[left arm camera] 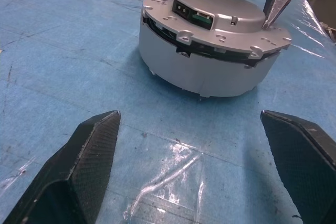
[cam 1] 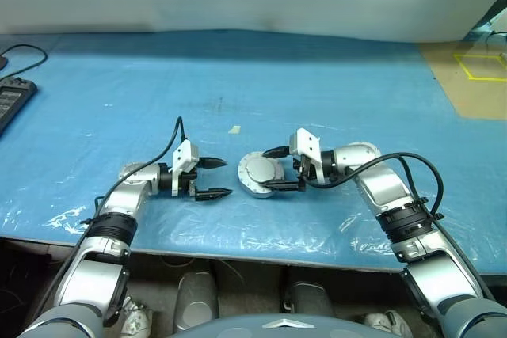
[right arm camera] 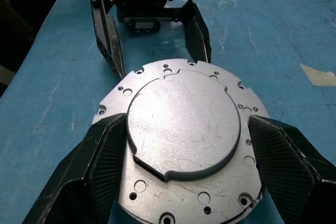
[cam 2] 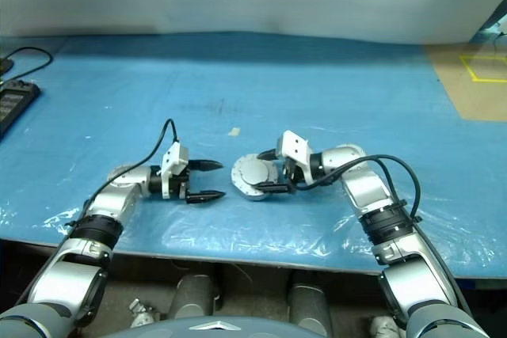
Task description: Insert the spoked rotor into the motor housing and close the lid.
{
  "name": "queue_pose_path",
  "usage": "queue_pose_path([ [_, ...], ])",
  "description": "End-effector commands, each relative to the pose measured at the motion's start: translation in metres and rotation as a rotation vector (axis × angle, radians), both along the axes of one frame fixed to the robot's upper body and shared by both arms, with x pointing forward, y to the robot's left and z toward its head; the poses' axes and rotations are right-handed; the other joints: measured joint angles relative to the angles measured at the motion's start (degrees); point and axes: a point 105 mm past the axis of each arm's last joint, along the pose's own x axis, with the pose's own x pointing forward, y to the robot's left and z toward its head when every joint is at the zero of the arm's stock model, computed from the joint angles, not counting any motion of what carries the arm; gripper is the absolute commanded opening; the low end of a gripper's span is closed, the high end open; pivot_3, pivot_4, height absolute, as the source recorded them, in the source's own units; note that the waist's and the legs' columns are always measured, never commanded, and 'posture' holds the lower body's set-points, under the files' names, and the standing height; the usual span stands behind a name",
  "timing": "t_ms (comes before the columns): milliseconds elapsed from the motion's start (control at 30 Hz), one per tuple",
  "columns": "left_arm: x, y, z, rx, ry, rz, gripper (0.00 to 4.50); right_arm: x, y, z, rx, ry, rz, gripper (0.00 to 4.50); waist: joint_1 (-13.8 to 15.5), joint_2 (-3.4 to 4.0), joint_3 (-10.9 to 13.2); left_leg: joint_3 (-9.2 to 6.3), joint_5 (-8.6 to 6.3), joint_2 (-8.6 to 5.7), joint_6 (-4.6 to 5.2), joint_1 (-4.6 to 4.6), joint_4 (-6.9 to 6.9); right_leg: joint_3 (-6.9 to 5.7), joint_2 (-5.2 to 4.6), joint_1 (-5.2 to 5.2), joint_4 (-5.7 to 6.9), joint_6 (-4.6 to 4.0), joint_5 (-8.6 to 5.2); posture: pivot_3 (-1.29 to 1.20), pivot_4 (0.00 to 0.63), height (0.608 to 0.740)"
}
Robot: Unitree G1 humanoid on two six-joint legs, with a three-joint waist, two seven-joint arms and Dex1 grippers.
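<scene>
While the lid [right arm camera: 184, 129] sits on the housing [left arm camera: 205, 72] on the blue counter [cam 1: 317, 77], the right hand [cam 1: 279, 169] straddles it, fingers wide at its rim, not clearly gripping. Just beside it, the left hand [cam 1: 212, 178] gapes empty. A skewed push could jam the lid. No readable writing.

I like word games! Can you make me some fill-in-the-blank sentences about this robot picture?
The lid sits on top of the ___ housing.
The right end effector has one finger on each ___ of the lid.
The left end effector is ___ and holds nothing.
The table cover is ___.

Missing words: grey; side; open; blue
</scene>
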Motion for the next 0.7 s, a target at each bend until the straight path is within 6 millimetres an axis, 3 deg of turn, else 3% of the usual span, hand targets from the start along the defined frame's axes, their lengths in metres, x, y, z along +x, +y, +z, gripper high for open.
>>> queue_pose_path([
  [33,-0.0009,0.0011,0.0031,-0.004,-0.017,-0.002,4.50,0.0029,-0.0041,-0.0018,-0.033,-0.021,-0.010,3.87,0.00,0.00,0.00,0.00,0.00,0.00,0.00,0.00,0.00,0.00,0.00,0.00,0.00,0.00,0.00,0.00,0.150,0.740],
  [700,-0.0009,0.0002,0.0035,-0.006,-0.016,-0.003,4.50,0.0047,-0.0067,0.0051,-0.054,-0.048,0.001,3.87,0.01,0.00,0.00,0.00,-0.01,0.00,0.02,0.02,0.04,0.00,0.00,0.02,0.01,0.00,0.00,0.00,0.150,0.740],
])
